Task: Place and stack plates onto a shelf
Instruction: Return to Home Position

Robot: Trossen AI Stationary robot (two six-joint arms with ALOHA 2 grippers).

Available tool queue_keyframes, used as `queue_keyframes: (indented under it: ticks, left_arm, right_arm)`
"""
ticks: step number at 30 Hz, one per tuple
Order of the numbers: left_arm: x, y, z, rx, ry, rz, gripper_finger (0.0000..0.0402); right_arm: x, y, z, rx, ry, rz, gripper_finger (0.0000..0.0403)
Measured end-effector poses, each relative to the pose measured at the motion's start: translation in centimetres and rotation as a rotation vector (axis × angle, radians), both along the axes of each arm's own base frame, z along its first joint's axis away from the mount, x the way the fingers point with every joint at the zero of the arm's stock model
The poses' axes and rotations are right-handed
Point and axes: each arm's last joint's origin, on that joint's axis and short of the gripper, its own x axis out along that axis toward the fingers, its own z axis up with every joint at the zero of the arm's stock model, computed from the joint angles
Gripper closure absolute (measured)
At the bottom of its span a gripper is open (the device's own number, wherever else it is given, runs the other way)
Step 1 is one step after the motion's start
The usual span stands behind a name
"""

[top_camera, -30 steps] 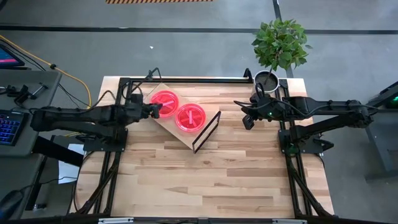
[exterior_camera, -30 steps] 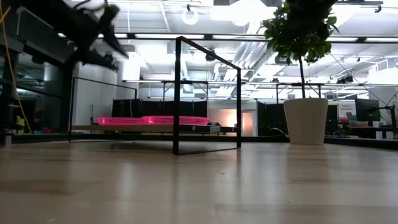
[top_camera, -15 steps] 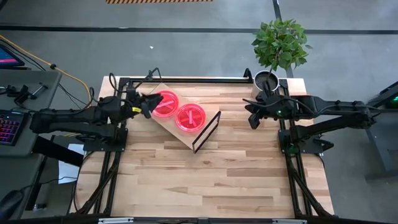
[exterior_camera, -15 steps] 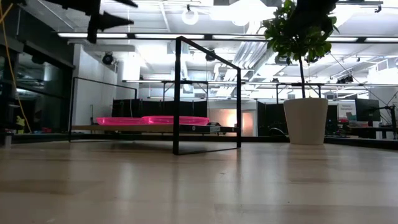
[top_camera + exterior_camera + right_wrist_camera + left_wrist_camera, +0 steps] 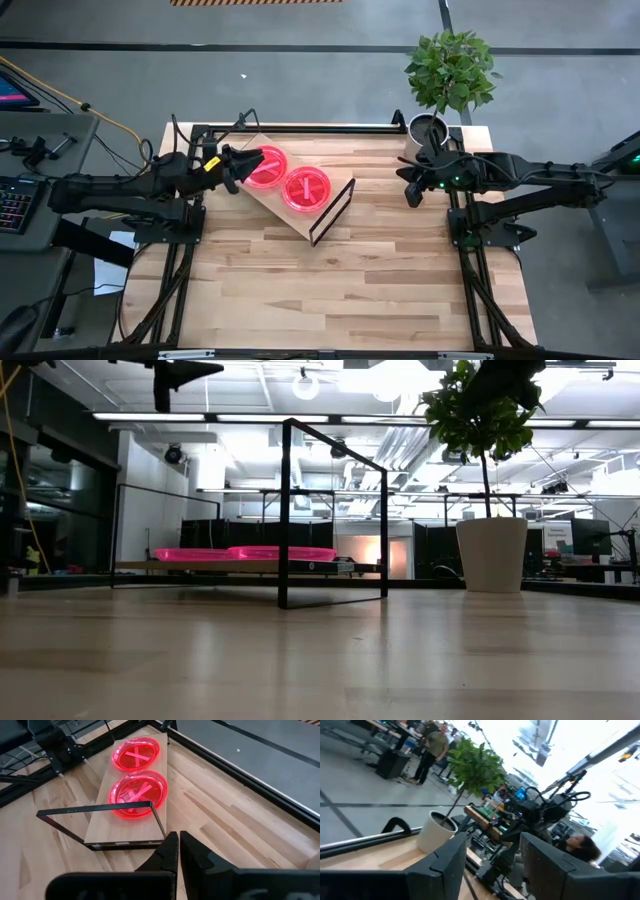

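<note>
Two round translucent pink-red plates lie flat, side by side, on the light wood shelf board (image 5: 268, 196). One plate (image 5: 270, 165) is nearer the table's left and the other (image 5: 306, 188) beside it; the right wrist view shows them as the farther plate (image 5: 137, 752) and the nearer plate (image 5: 139, 794). Whether either is a stack I cannot tell. My left gripper (image 5: 243, 164) hovers open just left of the left plate, raised high (image 5: 188, 371). My right gripper (image 5: 177, 851) is shut and empty, off near the table's right edge (image 5: 410, 195).
The shelf's black metal frame (image 5: 332, 210) stands upright at the board's right end (image 5: 288, 510). A potted plant (image 5: 449, 72) sits at the table's far right corner, its white pot (image 5: 492, 553) close behind my right arm. People (image 5: 436, 744) are in the room beyond.
My left gripper has drawn back from the left plate toward the table's left edge, risen, and tipped from pointing down to about level. My right gripper has moved a little toward the table's right edge. The plates have stayed in place.
</note>
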Motion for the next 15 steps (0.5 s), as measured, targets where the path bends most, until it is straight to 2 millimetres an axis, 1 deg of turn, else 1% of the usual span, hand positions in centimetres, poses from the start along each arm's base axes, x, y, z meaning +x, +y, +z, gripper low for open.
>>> queue_keyframes:
  ticks: [4,9,12,15]
  left_arm:
    - [0.01,-0.06,0.13,0.018,-0.007,-0.020,0.0253]
    - [-0.01,-0.07,0.29,0.047,-0.013,-0.017,0.0295]
    - [-0.02,-0.08,0.30,0.067,-0.005,-0.016,0.0332]
    - [0.01,-0.14,0.30,0.083,0.000,-0.036,0.0380]
  right_arm:
    - [0.00,0.00,0.00,0.000,0.000,0.000,0.0402]
    - [0.00,0.00,0.00,0.000,0.000,0.000,0.0402]
    - [0.00,0.00,0.00,0.000,0.000,0.000,0.0402]
    - [0.00,0.00,0.00,0.000,0.000,0.000,0.0402]
